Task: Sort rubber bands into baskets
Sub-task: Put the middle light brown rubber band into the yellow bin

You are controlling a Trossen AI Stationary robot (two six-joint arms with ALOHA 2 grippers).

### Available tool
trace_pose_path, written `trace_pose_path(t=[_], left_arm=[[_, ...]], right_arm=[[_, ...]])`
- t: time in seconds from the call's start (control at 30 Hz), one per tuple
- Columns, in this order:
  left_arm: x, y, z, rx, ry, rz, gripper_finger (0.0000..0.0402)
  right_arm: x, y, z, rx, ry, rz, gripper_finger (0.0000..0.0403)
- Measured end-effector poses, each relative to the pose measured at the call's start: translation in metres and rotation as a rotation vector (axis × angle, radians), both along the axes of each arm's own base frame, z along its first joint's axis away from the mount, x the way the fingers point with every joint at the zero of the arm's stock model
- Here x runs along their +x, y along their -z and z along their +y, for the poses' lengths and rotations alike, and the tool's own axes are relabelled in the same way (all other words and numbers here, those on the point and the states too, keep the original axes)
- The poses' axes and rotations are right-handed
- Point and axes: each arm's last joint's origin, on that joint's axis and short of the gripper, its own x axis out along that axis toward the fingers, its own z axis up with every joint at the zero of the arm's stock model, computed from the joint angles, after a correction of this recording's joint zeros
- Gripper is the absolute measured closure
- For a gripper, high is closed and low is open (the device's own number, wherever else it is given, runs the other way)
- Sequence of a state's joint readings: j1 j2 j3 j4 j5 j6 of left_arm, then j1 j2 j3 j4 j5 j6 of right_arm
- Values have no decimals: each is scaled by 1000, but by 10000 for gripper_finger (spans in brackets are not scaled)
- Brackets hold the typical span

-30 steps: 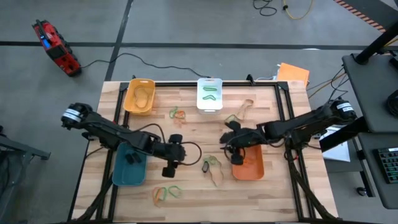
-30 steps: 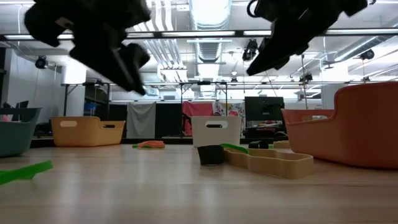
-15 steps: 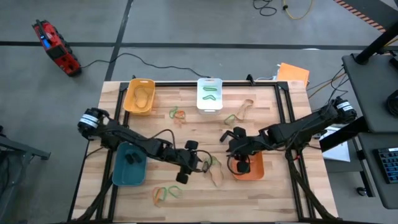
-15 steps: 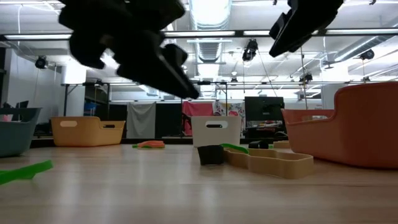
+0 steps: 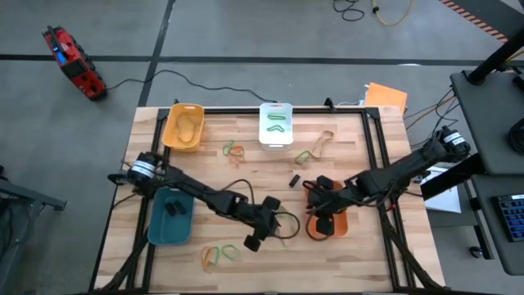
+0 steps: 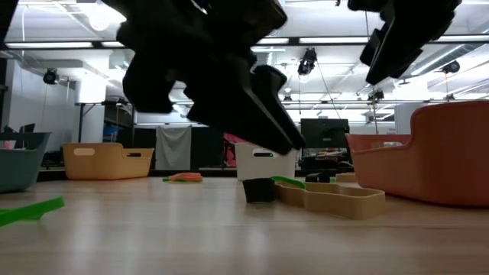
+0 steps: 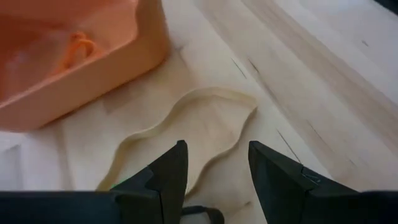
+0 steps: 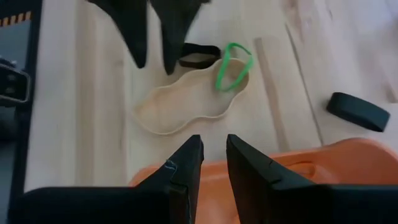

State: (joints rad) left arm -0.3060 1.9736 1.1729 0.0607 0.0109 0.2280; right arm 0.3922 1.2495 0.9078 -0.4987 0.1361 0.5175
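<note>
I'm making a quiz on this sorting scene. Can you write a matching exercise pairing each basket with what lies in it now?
Baskets:
1. white basket
2. yellow basket
3. teal basket
4. orange basket

Contents:
A. black bands
B. an orange band
C. green bands
D. a tan band

Pairs: 1-C, 2-D, 3-A, 4-B

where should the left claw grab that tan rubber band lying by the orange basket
Probably from straight above, on the tan rubber band's narrow waist, where its two wavy sides run closest. It lies flat on the table, so one finger would go on each side of that strand. The left claw is open over it. The end toward the orange basket leaves less room.
</note>
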Motion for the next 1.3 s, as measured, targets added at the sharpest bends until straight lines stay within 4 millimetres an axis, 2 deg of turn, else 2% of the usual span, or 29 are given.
trace_pose_path(t=[0.33,0.67,0.8,0.97,1.17,1.3], left_arm=[[16,21,5,-65,54,62,248],[20,35,25,-71,11,97,248],[23,42,25,-76,13,97,254],[24,42,24,-82,9,99,295],[22,40,24,-86,-2,123,390],[19,34,24,-71,1,126,396]], right_arm=[[-4,-3,6,-16,18,-28,335],[-5,-5,5,-32,18,-39,335],[-5,-5,5,-41,18,-39,335],[-5,-5,5,-43,17,-39,335],[-5,-5,5,-46,15,-39,335],[-5,-5,5,-60,15,-44,335]])
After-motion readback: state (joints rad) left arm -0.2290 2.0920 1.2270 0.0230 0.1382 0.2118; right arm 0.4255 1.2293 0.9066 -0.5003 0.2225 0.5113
